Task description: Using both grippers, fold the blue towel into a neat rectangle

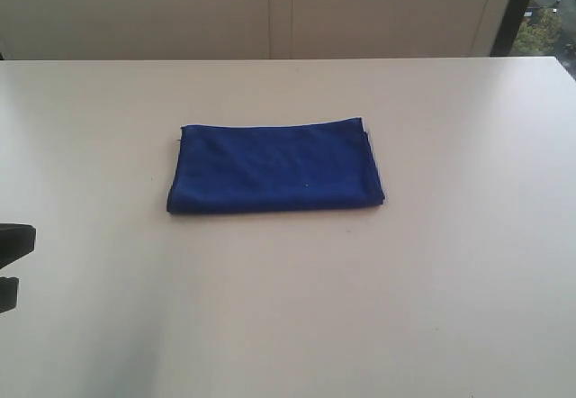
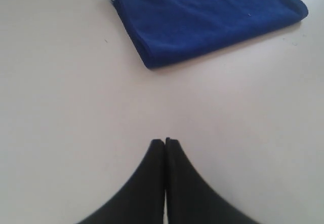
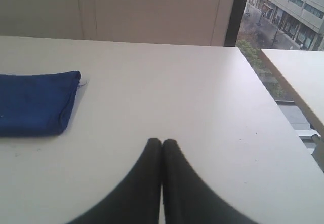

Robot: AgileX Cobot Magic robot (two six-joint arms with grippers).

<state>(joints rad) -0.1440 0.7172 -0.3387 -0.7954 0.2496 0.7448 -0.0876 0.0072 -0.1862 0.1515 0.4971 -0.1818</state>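
Note:
The blue towel (image 1: 274,168) lies folded into a flat rectangle in the middle of the white table (image 1: 432,281). Its layered edges show at the right end. In the left wrist view the towel (image 2: 207,16) lies well beyond my left gripper (image 2: 164,142), whose black fingers are pressed together with nothing between them. My right gripper (image 3: 162,142) is shut and empty too, hovering over bare table, with one end of the towel (image 3: 35,102) off to the side. In the exterior view only a black piece of the left arm (image 1: 13,245) shows at the left edge.
A beige wall (image 1: 270,11) runs behind the table's far edge. A window (image 3: 283,26) beside the table looks onto a street and buildings. A second white table (image 3: 298,77) stands past the right edge.

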